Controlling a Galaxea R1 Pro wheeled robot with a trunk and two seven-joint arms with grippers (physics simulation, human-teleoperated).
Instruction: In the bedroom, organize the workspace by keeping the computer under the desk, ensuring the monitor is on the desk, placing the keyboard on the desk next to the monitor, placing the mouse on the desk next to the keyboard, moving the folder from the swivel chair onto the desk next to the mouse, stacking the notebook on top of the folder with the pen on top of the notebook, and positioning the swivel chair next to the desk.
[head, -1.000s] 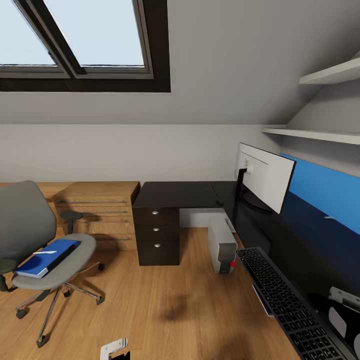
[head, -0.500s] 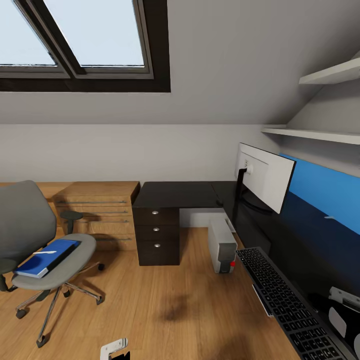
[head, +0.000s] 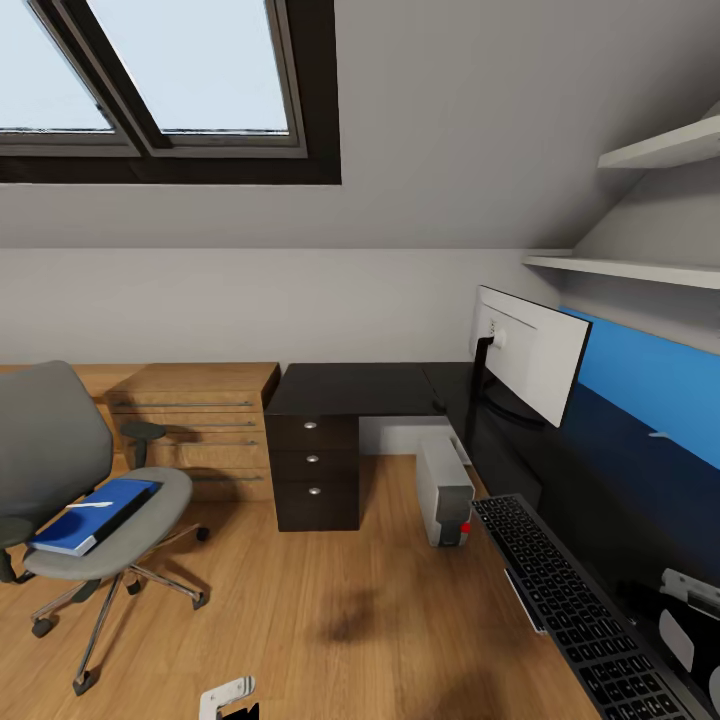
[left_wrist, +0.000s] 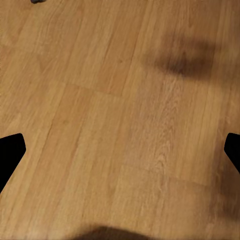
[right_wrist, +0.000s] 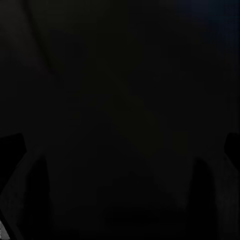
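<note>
Wooden floor (head: 340, 620) and a sloped attic wall with a skylight (head: 160, 80) frame the scene. On the left stands the swivel chair (head: 70, 480), well apart from the desk (head: 350, 388), with the blue folder (head: 92, 514) lying on its seat; this step is not done. Beside the chair is a low oak chest (head: 200, 420), touching the dark drawer unit (head: 314, 470). Under the tabletop sits the computer (head: 443, 490), so this part looks finished. The monitor (head: 530, 355) stands on the tabletop, and the keyboard (head: 570, 600) lies near its front edge, some way from the monitor. Mouse, notebook and pen I cannot make out. Between chair and desk the floor is open for driving. The left gripper (left_wrist: 120, 150) hangs over bare floor, jaws spread and empty; the right gripper (right_wrist: 120, 150) is over the dark tabletop, jaws also spread.
</note>
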